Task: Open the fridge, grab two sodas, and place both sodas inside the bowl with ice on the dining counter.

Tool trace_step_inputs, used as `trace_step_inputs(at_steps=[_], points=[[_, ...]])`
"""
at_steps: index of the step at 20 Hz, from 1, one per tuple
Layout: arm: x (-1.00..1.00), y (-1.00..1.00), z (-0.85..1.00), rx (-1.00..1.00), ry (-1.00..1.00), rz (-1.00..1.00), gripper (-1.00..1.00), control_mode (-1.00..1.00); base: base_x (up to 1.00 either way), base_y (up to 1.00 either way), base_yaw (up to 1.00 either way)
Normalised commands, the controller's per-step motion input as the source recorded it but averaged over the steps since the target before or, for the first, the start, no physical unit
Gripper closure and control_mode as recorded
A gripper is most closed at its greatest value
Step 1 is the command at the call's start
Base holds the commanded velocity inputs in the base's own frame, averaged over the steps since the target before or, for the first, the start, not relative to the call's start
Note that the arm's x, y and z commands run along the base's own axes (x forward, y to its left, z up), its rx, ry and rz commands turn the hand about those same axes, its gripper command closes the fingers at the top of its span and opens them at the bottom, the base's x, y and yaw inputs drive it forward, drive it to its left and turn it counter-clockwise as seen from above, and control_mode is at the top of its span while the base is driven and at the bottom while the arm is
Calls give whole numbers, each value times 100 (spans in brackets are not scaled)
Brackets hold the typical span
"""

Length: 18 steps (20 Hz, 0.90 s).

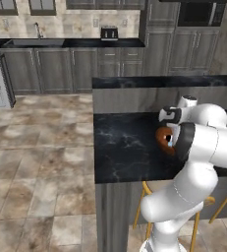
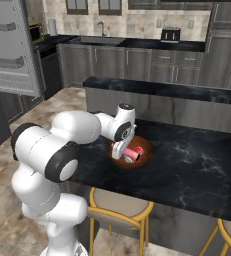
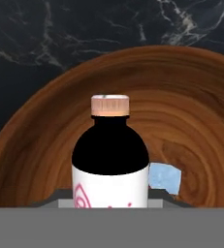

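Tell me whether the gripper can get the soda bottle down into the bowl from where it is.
Probably yes. The gripper holds the soda bottle right over the bowl, whose wooden floor lies open apart from an ice piece beside the bottle.

Two cameras ride behind the white arm, left and right, both looking down over the black white-veined marble tabletop point(image 1: 125, 147) (same round brown wooden bowl point(image 2: 143, 150) in each). The hand camera sits close above that bowl.
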Motion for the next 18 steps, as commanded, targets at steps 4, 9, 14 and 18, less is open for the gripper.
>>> trace_step_inputs(at_steps=[4, 9, 14, 18], points=[[11, -4, -18, 0, 0, 9, 100, -100, 0, 0, 0], [6, -2, -15, 0, 0, 7, -100, -100, 0, 0, 0], [-9, -1, -4, 0, -3, 5, -100, -100, 0, 0, 0], [-38, 0, 0, 0, -7, 2, -100, -100, 0, 0, 0]])
